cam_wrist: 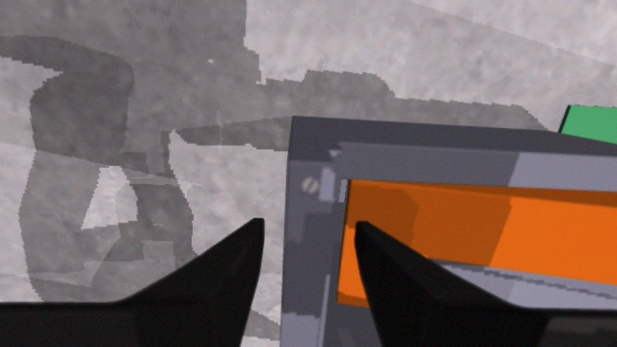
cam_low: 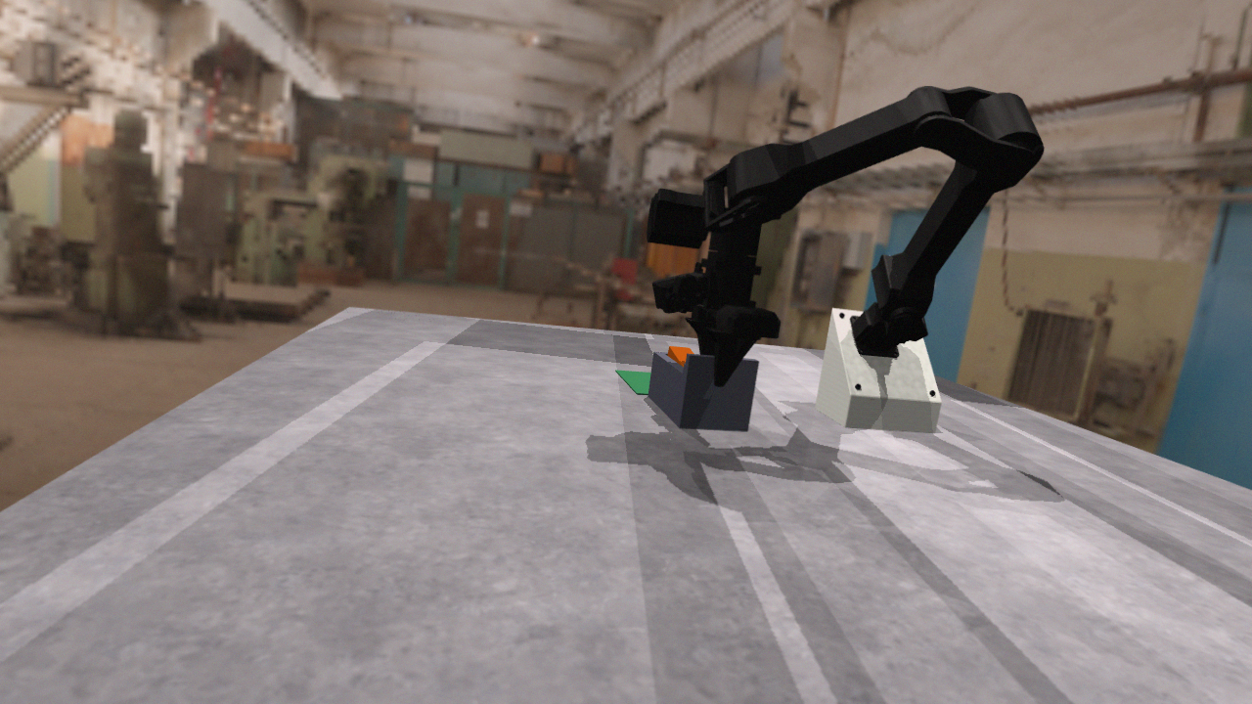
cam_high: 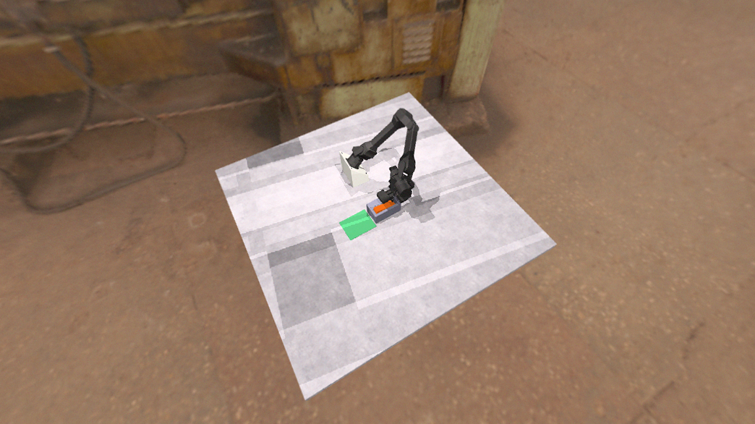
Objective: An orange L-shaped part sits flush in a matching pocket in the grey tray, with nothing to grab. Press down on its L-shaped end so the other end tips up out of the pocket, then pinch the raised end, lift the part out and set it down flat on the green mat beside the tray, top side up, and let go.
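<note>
The orange part (cam_wrist: 482,231) is lying in the pocket of the grey tray (cam_wrist: 308,145), its long axis running away to the right of the pincer (cam_wrist: 308,231) in the wrist view, toward the green mat (cam_wrist: 590,122) beyond the tray's far end. The pincer is hanging partly parted and grasping nothing, one fingertip (cam_wrist: 381,251) poised over the part's near end, the other outside the tray wall over the surface (cam_wrist: 386,48). Contact cannot be told
</note>
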Robot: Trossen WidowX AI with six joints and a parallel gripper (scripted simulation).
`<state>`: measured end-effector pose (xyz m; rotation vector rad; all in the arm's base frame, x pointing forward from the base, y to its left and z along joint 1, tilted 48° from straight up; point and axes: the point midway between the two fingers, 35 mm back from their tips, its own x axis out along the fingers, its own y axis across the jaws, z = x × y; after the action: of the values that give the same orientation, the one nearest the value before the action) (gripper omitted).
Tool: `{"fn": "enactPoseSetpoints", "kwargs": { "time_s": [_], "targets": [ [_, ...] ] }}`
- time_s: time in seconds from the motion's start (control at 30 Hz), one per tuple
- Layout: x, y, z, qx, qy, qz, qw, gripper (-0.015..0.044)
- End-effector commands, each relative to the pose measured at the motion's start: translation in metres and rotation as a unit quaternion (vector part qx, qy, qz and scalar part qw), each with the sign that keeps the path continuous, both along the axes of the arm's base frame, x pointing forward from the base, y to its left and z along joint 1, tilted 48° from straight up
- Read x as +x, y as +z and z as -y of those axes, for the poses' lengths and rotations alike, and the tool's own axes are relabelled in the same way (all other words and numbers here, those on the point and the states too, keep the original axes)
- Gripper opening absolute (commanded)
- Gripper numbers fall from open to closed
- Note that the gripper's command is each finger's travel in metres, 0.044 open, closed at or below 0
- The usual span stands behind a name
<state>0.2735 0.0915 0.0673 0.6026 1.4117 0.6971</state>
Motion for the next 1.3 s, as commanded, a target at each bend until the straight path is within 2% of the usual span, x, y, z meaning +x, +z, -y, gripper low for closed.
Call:
{"fn": "enactPoseSetpoints", "kwargs": {
  "time_s": [0.0, 0.8, 1.27],
  "targets": [
    [-0.002, -0.007, -0.007, 0.001, -0.001, -0.006, 1.000, 0.0180],
    [-0.003, -0.015, -0.016, 0.002, 0.000, -0.006, 1.000, 0.0180],
    [-0.004, 0.003, -0.014, 0.002, 0.000, -0.006, 1.000, 0.0180]
  ]
}}
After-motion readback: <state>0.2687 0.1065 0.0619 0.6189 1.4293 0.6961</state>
